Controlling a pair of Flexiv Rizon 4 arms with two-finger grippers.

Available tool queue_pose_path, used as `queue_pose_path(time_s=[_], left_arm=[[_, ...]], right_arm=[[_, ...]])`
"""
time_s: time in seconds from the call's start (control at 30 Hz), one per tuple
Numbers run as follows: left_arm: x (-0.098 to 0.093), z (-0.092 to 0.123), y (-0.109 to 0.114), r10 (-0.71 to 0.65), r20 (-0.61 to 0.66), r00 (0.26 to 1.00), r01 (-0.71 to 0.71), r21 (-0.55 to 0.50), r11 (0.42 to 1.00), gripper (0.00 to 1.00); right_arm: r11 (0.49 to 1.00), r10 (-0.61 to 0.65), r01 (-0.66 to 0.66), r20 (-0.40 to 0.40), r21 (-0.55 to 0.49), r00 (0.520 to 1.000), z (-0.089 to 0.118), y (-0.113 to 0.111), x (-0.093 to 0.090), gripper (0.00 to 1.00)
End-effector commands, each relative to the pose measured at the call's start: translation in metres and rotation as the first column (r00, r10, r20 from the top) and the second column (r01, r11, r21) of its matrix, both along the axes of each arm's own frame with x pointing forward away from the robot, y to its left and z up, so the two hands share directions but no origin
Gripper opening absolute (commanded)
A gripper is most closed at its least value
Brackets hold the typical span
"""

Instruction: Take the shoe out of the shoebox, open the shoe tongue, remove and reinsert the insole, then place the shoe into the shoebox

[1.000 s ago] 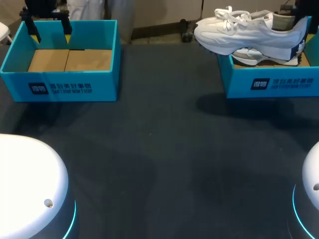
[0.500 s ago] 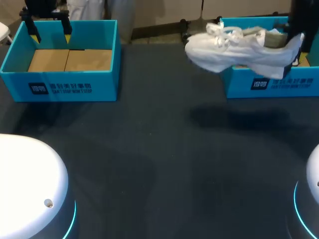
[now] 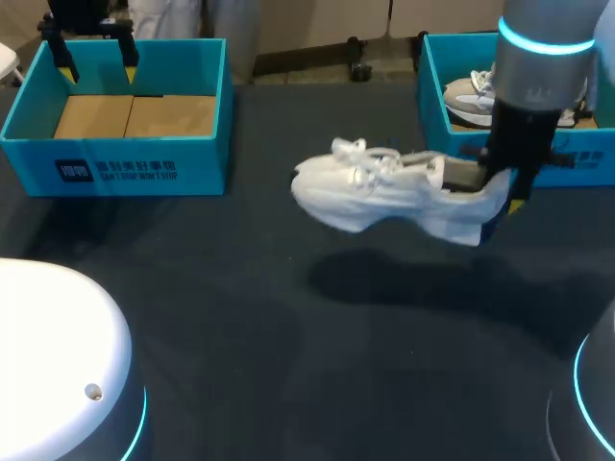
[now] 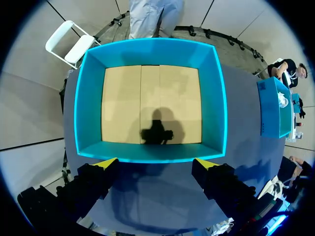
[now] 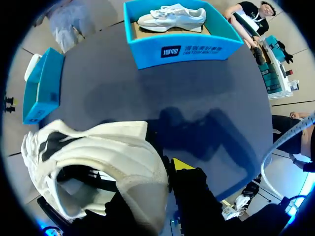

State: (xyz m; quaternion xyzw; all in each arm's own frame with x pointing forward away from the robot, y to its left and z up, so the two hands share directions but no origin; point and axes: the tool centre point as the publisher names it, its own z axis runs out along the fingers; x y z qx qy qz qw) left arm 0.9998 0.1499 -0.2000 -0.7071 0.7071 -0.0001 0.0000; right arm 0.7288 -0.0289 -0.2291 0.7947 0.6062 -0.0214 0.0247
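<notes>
A white laced shoe (image 3: 384, 190) hangs above the middle of the table, toe toward my left. My right gripper (image 3: 500, 197) is shut on its heel collar. In the right wrist view the shoe (image 5: 98, 157) fills the space at the gripper (image 5: 157, 172); one yellow fingertip (image 5: 179, 163) shows outside the heel and the other is hidden inside. The blue shoebox (image 3: 538, 163) at the back right holds a second white shoe (image 3: 471, 96), also seen in the right wrist view (image 5: 170, 14). My left gripper (image 4: 156, 164) is open above the near wall of the empty left shoebox (image 4: 150, 152).
The left blue shoebox (image 3: 115, 168) stands at the back left with a bare cardboard floor, and my left gripper (image 3: 96, 58) hovers over its near side. Dark tablecloth lies between the two boxes and toward the front.
My right arm has carried the shoe from above the right shoebox leftward and down, out over the table's middle. The left arm has not moved.
</notes>
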Motion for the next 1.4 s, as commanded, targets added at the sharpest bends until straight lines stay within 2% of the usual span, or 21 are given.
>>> queue_pose_path(time_s=[0.03,0.4,0.47,0.5,0.6,0.63,0.67,0.73,0.87,1.1,1.3,1.4], left_arm=[[0.0,0.0,0.0,0.0,0.0,1.0,0.0,0.0,1.0,1.0],[0.0,0.0,0.0,0.0,0.0,1.0,0.0,0.0,1.0,1.0],[0.0,0.0,0.0,0.0,0.0,1.0,0.0,0.0,1.0,1.0],[0.0,0.0,0.0,0.0,0.0,1.0,0.0,0.0,1.0,1.0],[0.0,0.0,0.0,0.0,0.0,1.0,0.0,0.0,1.0,1.0],[0.0,0.0,0.0,0.0,0.0,1.0,0.0,0.0,1.0,1.0],[0.0,0.0,0.0,0.0,0.0,1.0,0.0,0.0,1.0,1.0],[0.0,0.0,0.0,0.0,0.0,1.0,0.0,0.0,1.0,1.0],[0.0,0.0,0.0,0.0,0.0,1.0,0.0,0.0,1.0,1.0],[0.0,0.0,0.0,0.0,0.0,1.0,0.0,0.0,1.0,1.0],[0.0,0.0,0.0,0.0,0.0,1.0,0.0,0.0,1.0,1.0],[0.0,0.0,0.0,0.0,0.0,1.0,0.0,0.0,1.0,1.0]], right_arm=[[1.0,0.0,0.0,0.025,-0.003,1.0,-0.001,0.0,-0.004,0.0],[1.0,0.0,0.0,0.025,-0.003,1.0,-0.001,0.0,-0.004,0.0],[0.999,0.0,0.001,0.023,-0.033,1.0,-0.011,0.008,-0.008,0.0],[1.0,0.009,-0.009,0.019,0.002,1.0,-0.017,0.012,-0.012,0.0],[1.0,0.011,-0.011,0.018,0.019,1.0,-0.032,0.021,-0.023,0.0],[1.0,0.009,-0.009,0.014,0.001,1.0,-0.041,0.027,-0.031,0.0],[1.0,0.009,-0.009,0.014,0.001,1.0,-0.041,0.027,-0.031,0.0],[1.0,0.016,-0.016,0.012,0.013,1.0,-0.053,0.036,-0.042,0.0],[1.0,0.03,-0.03,-0.004,-0.001,1.0,-0.073,0.053,-0.052,0.0],[0.998,0.054,-0.053,-0.022,0.028,0.998,-0.11,0.072,-0.06,0.0],[0.997,0.071,-0.07,-0.021,0.025,0.997,-0.119,0.086,-0.061,0.0],[0.998,0.066,-0.066,-0.032,0.008,0.997,-0.129,0.091,-0.059,0.0]])
